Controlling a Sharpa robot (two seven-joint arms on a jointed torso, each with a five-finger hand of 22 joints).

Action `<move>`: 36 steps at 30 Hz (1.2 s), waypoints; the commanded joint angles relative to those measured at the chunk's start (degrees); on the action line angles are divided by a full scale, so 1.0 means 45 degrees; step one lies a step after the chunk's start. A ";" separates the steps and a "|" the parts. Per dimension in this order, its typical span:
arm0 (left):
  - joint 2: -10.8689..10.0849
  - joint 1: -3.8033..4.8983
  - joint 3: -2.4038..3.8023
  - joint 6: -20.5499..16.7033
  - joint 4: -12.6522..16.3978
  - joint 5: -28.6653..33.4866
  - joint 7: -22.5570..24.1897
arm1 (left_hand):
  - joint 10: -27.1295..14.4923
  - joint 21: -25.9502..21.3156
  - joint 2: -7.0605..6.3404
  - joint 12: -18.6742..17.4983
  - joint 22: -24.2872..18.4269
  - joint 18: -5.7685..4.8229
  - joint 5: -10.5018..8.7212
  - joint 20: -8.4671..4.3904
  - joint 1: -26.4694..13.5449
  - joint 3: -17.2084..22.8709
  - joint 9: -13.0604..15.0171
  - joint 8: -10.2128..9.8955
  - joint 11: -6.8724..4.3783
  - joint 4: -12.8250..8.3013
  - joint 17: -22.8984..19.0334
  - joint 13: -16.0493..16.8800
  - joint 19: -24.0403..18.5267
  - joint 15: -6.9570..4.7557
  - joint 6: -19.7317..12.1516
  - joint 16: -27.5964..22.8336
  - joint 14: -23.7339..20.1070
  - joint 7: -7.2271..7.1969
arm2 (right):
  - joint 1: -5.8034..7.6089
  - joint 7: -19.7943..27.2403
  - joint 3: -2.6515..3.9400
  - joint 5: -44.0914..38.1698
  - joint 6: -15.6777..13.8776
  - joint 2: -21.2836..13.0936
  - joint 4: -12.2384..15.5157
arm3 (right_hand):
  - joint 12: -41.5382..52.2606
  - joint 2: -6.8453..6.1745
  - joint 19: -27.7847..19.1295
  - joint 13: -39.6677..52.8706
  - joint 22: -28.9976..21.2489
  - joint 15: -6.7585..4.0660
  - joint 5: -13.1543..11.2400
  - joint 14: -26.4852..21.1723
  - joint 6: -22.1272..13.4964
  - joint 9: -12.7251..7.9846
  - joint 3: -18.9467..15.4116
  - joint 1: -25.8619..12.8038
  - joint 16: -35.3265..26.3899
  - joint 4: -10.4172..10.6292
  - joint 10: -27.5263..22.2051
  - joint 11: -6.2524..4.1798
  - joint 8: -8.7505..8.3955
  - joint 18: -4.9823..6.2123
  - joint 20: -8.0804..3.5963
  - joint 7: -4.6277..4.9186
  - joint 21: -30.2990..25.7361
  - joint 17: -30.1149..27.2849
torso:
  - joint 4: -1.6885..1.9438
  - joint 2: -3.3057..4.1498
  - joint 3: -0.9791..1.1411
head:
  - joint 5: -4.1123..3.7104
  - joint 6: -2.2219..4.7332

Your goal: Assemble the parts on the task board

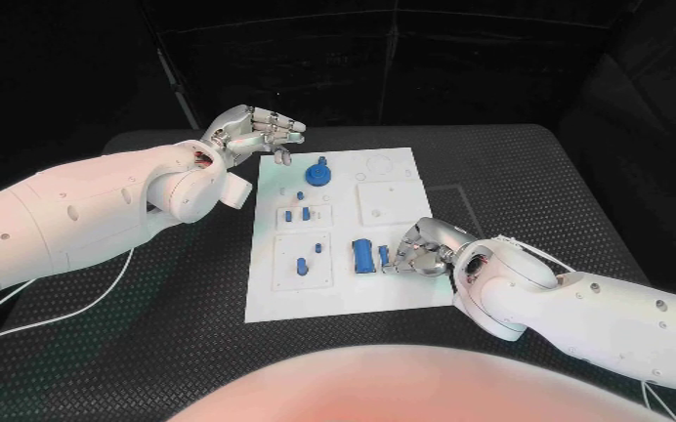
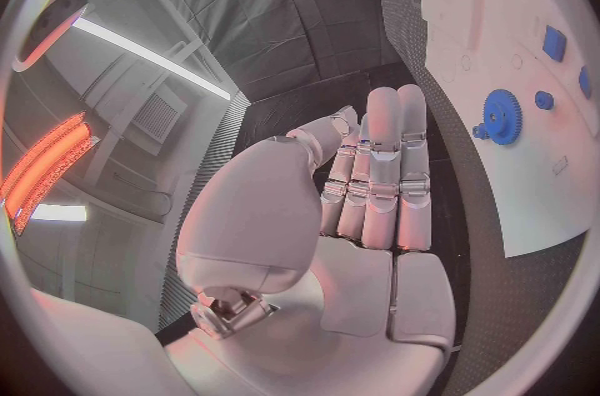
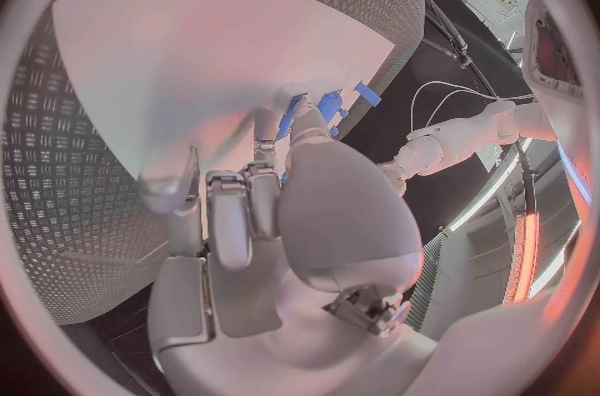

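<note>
The white task board [image 1: 408, 290] lies in the middle of the black table. My right hand [image 1: 423, 246] hovers over its near right part, fingers curled down, and pinches a slim blue part [image 1: 383, 256] that stands beside a wider blue block [image 1: 363, 254]. The same slim part [image 3: 291, 116] shows at my fingertips in the right wrist view. A blue gear [image 1: 318, 174] sits near the far edge and also appears as the blue gear [image 2: 501, 116] in the left wrist view. My left hand [image 1: 254, 134] hovers over the board's far left corner, fingers straight and holding nothing.
Several small blue pieces stand in the board's left plates, among them a peg [image 1: 300, 266] and a pair [image 1: 289, 215]. A white cable [image 1: 85, 307] trails over the table on the left. Bare black matting [image 1: 535, 188] surrounds the board.
</note>
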 commanded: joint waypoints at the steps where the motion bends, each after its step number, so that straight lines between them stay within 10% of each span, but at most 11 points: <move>1: -0.0006 0.0019 0.0012 0.0121 0.0023 0.0051 0.0043 | -0.0089 -0.0053 0.0012 0.0078 -0.0011 0.0174 -0.0002 0.0032 -0.0132 0.0023 -0.0011 -0.0041 -0.0013 0.0068 -0.0017 -0.0021 0.0095 0.0036 -0.0044 -0.0049 0.0087 0.0034 | 0.0019 0.0035 0.0001 -0.0041 0.0054 0.0031 -0.0032 | -0.0030 0.0126 0.0004 0.0601 0.0010 -0.0106 -0.0047 0.1210 0.0050 0.0018 -0.0004 0.0318 0.0054 -0.0098 0.0092 -0.0072 -0.0060 -0.0157 -0.0109 -0.0040 -0.0033 0.2832 | 0.0004 0.0001 -0.0002 | 0.0013 0.0002; 20: -0.0027 0.0019 0.0011 0.0110 0.0008 0.0051 0.0037 | -0.0089 -0.0053 0.0012 0.0078 -0.0011 0.0174 -0.0002 0.0032 -0.0132 0.0023 -0.0011 -0.0041 -0.0013 0.0068 -0.0017 -0.0021 0.0095 0.0036 -0.0044 -0.0049 0.0087 0.0034 | 0.0023 0.1695 0.0005 0.1535 -0.0303 -0.0382 0.0319 | -0.0298 0.0107 -0.0251 0.0395 -0.0446 -0.0008 -0.0042 0.1130 -0.0241 0.0033 -0.0610 -0.0338 -0.0124 0.0406 -0.0061 0.0071 -0.0292 -0.0080 -0.0052 0.0144 -0.0302 0.2479 | -0.0021 -0.0028 0.0010 | 0.0063 0.0002; 25: 0.0001 0.0018 0.0009 0.0099 -0.0054 0.0051 0.0063 | -0.0093 -0.0061 0.0015 0.0086 -0.0019 0.0175 -0.0002 0.0033 -0.0126 0.0031 -0.0009 -0.0040 -0.0013 0.0062 -0.0016 -0.0020 0.0099 0.0036 -0.0044 -0.0051 0.0087 0.0034 | 0.0044 0.4330 0.0044 0.5363 -0.0315 -0.0890 0.0528 | -0.2824 0.0269 -0.1949 -0.1728 -0.3542 0.0374 0.0148 0.0508 -0.1445 -0.0152 -0.0701 -0.0026 -0.1509 0.0412 -0.1642 0.0542 -0.0971 0.0433 0.0268 0.0693 -0.2311 0.0168 | -0.0006 -0.0059 -0.0028 | -0.0009 0.0002; 29: 0.0073 0.0017 0.0006 0.0080 -0.0173 0.0075 0.0187 | -0.0094 -0.0070 -0.0001 0.0093 -0.0027 0.0172 -0.0010 0.0037 -0.0156 0.0014 -0.0008 -0.0039 -0.0007 0.0076 -0.0015 -0.0019 0.0097 0.0040 -0.0045 -0.0055 0.0085 0.0039 | 0.0246 0.6849 0.0360 0.8509 -0.0604 -0.0977 0.0174 | -0.5095 0.0455 -0.3238 -0.3732 -0.6123 0.0603 0.0344 -0.0172 -0.1938 -0.0149 -0.0761 0.0394 -0.3309 0.0237 -0.3196 0.0780 -0.1195 0.0865 0.0522 0.0944 -0.4325 -0.2143 | -0.0001 -0.0149 -0.0092 | -0.0080 0.0069; 36: 0.0179 0.0003 -0.0032 -0.0077 -0.0389 0.1083 0.0734 | -0.0071 -0.0100 -0.0060 0.0125 -0.0050 0.0169 -0.0020 0.0046 -0.0226 -0.0040 -0.0001 -0.0021 -0.0013 0.0101 -0.0016 -0.0011 0.0087 0.0048 -0.0021 -0.0066 0.0075 0.0031 | 0.0882 0.9251 0.0488 1.1569 -0.0563 -0.0455 -0.1453 | -0.8405 0.0820 -0.4515 -0.6593 -0.7131 0.1163 0.0274 -0.3291 -0.2559 -0.0328 -0.0622 0.1336 -0.8747 -0.0206 -0.6298 0.1304 -0.1574 0.0753 0.0993 0.1413 -0.6192 -0.7991 | 0.0013 -0.0370 -0.0208 | -0.0191 0.0432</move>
